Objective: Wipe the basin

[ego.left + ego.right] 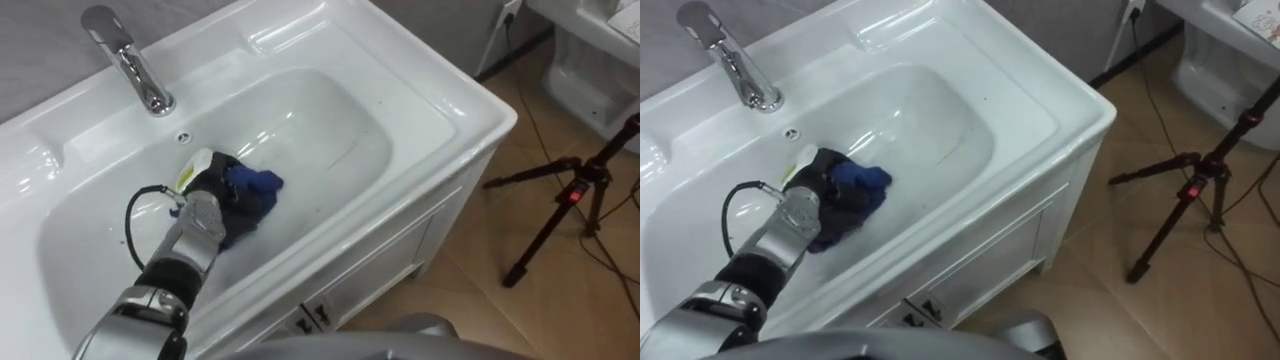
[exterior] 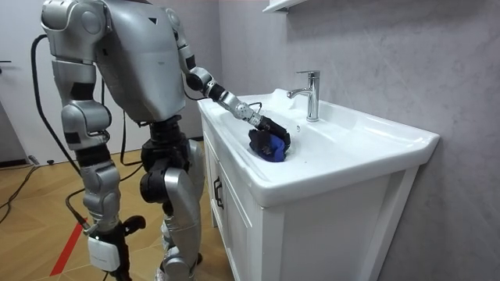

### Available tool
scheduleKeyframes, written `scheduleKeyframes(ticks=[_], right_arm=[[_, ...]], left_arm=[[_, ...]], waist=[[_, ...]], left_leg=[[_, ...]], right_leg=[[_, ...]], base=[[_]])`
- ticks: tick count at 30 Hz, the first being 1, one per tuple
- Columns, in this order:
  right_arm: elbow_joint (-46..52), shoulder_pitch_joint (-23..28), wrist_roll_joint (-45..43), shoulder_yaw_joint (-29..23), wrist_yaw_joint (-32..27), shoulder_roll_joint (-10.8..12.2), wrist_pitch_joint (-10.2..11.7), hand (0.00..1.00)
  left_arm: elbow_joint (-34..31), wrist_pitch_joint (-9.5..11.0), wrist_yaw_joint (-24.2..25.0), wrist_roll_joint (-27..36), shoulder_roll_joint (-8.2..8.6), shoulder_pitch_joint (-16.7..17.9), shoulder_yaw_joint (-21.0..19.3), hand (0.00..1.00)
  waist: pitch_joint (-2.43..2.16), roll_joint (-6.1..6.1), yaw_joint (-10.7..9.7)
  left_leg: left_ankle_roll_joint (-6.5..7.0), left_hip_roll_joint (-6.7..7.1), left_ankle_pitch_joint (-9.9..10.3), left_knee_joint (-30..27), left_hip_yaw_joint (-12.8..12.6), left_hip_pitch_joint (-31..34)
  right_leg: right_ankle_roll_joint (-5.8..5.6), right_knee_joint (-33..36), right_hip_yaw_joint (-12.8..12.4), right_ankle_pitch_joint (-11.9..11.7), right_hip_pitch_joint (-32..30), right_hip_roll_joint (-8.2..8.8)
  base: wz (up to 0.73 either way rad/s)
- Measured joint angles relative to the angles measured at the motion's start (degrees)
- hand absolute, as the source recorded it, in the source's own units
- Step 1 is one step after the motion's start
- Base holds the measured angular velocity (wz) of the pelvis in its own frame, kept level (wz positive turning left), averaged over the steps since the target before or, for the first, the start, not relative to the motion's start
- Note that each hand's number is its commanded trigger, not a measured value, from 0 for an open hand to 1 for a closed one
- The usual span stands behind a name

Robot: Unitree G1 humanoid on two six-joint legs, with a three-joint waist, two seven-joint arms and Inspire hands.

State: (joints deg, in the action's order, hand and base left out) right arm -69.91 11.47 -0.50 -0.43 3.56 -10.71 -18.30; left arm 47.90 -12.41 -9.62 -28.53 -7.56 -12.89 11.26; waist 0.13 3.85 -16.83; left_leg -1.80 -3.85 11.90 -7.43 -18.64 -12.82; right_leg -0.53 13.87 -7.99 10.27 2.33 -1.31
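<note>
A white basin [image 1: 440, 100] is set on a white cabinet. Down in its bowl lies a bunched blue cloth [image 1: 262, 190], a little left of the middle. My left hand [image 1: 212, 186] reaches in from the lower left and rests on the cloth, its dark fingers curled into the folds. The room view has the same hand [image 2: 269, 129] pressing the cloth [image 2: 269, 148] against the bowl's near side. I stand at the cabinet's side, upright. My right hand [image 2: 105, 251] hangs by my leg at the room view's left.
A chrome faucet [image 1: 130, 60] rises at the back rim, with a small overflow hole [image 1: 183, 137] below it. White cabinet doors [image 1: 330, 310] face the wooden floor. A black tripod [image 1: 570, 200] with cables stands on the floor at right.
</note>
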Motion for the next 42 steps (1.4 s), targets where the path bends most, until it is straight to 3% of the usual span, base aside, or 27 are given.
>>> scheduleKeyframes(ticks=[9, 12, 15, 17, 19, 21, 22, 29, 34, 42], right_arm=[[2.6, 2.0, -3.6, -2.6, 2.1, -0.5, -0.1, 0.0], [1.9, 1.9, -4.3, -3.9, 2.2, -0.8, -0.1, 0.0], [1.5, 1.5, -4.4, -5.8, 2.0, -1.1, 0.0, 0.0], [1.3, 1.3, -4.3, -7.2, 1.8, -2.1, -0.1, 0.0], [1.0, 0.5, -4.3, -7.8, 1.3, -3.2, -0.2, 0.0], [1.0, -0.4, -4.2, -8.0, 0.5, -3.7, 0.1, 0.0], [0.9, -0.8, -4.2, -8.8, 0.2, -3.8, 0.3, 0.0], [0.8, -2.0, -4.2, -9.9, 0.3, -4.6, 1.6, 0.0], [0.6, -2.6, -4.2, -9.9, 0.3, -4.5, 1.4, 0.0], [0.5, -3.2, -4.4, -9.9, 0.1, -4.5, 2.2, 0.0]], left_arm=[[0.6, 0.2, -1.5, -17.7, -0.74, 3.0, -2.2, 1.0], [0.6, 0.2, -3.4, -20.7, -2.21, 5.3, -2.3, 1.0], [0.5, 0.2, -5.3, -23.4, -4.46, 7.8, -3.3, 1.0], [0.5, 0.2, -7.0, -26.0, -5.06, 10.0, -6.4, 1.0], [0.4, 0.2, -9.0, -26.4, -6.44, 12.0, -6.7, 1.0], [0.2, 0.2, -11.0, -26.5, -7.8, 13.2, -6.8, 1.0], [0.2, 0.2, -12.0, -27.4, -8.21, 13.3, -6.9, 1.0], [0.2, 1.7, -17.2, -29.7, -8.25, 13.9, -7.0, 1.0], [0.2, 1.8, -19.0, -31.0, -8.09, 14.8, -7.0, 1.0], [-0.3, 1.9, -21.2, -31.2, -7.92, 15.7, -7.0, 1.0]], waist=[[-0.25, 0.38, 1.3], [-0.32, 0.46, 1.5], [-0.68, 1.02, 2.3], [-0.89, 2.12, 3.2], [-1.05, 2.91, 3.3], [-1.11, 3.09, 3.7], [-1.13, 3.21, 5.0], [-1.24, 3.44, 7.6], [-1.46, 3.65, 7.8], [-1.42, 3.55, 7.8]], left_leg=[[-0.79, -0.78, 0.9, 0.1, -1.7, -0.8], [-0.82, -1.03, 0.9, 0.2, -1.6, -0.8], [-1.05, -1.41, 1.0, 0.3, -1.4, -0.7], [-1.1, -1.54, 1.0, 0.5, -1.2, -0.5], [-1.09, -1.46, 1.0, 0.5, -0.5, -0.3], [-1.09, -1.45, 1.0, -0.1, 0.2, 0.0], [-1.1, -1.49, 1.0, -0.1, 0.2, 0.0], [-1.21, -1.6, 0.9, -0.4, 2.2, 0.4], [-1.28, -1.69, 0.9, -0.4, 3.0, 0.4], [-1.28, -1.73, 0.9, -0.3, 3.8, 0.4]], right_leg=[[0.23, 1.1, -1.4, -0.4, -0.2, -1.18], [0.4, 0.8, -1.4, -0.8, -0.1, -1.4], [0.69, 0.5, -1.3, -1.1, -0.1, -1.8], [0.76, -0.3, -1.2, -1.5, 0.0, -1.94], [0.73, -0.3, -1.0, -1.5, 0.0, -1.83], [0.77, -0.3, -0.4, -1.4, 0.1, -1.66], [0.86, -0.3, -0.4, -1.5, -0.1, -1.7], [1.01, -1.2, 0.7, -1.6, 0.6, -1.65], [1.18, -1.1, 1.2, -1.5, 0.8, -1.59], [1.32, -1.1, 1.7, -1.4, 0.9, -1.56]], base=[[-0.11], [0.0], [-0.05], [0.02], [0.13], [0.06], [-0.05], [0.08], [0.01], [0.01]])
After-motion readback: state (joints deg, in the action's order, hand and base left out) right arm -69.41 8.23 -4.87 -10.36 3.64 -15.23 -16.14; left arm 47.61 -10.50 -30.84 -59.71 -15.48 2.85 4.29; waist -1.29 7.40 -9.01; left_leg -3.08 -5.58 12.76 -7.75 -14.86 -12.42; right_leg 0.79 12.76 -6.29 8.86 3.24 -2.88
